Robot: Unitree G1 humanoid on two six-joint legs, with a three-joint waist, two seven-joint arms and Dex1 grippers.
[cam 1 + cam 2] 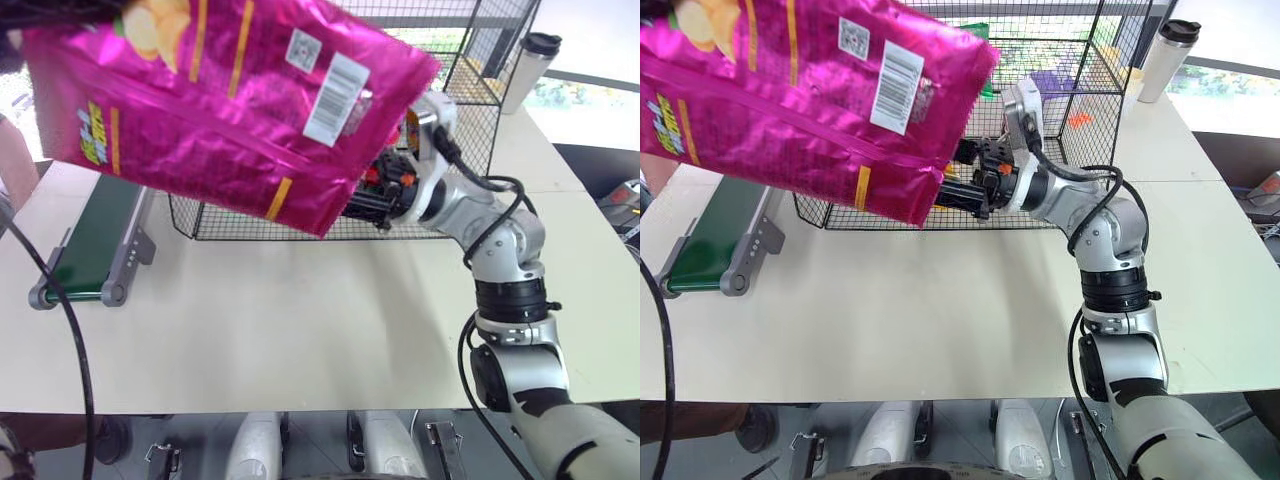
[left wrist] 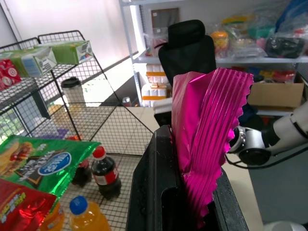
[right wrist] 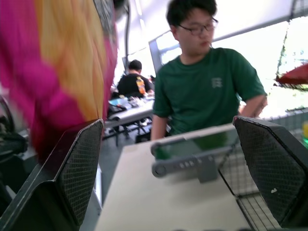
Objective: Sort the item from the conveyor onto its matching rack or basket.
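The item (image 1: 220, 110), a glossy magenta-pink crisp bag with its barcode facing me, hangs high over the table's left half. My left gripper (image 2: 192, 192) is shut on the bag's crimped edge (image 2: 207, 139). My right gripper (image 1: 960, 190) stands open beside the bag's lower corner, in front of the black wire rack (image 1: 1080, 130), with nothing between its fingers (image 3: 82, 163). The dark-green conveyor (image 1: 95, 240) lies at the table's left edge, below the bag. The bag hides part of the rack's front.
Inside the rack lie a green bag (image 2: 43, 159), a red bag (image 2: 19, 207), a cola bottle (image 2: 103, 171) and an orange bottle (image 2: 84, 216); cartons (image 2: 48, 55) sit on its upper shelf. A tumbler (image 1: 530, 70) stands right of the rack. A person (image 3: 207, 91) sits beyond the conveyor.
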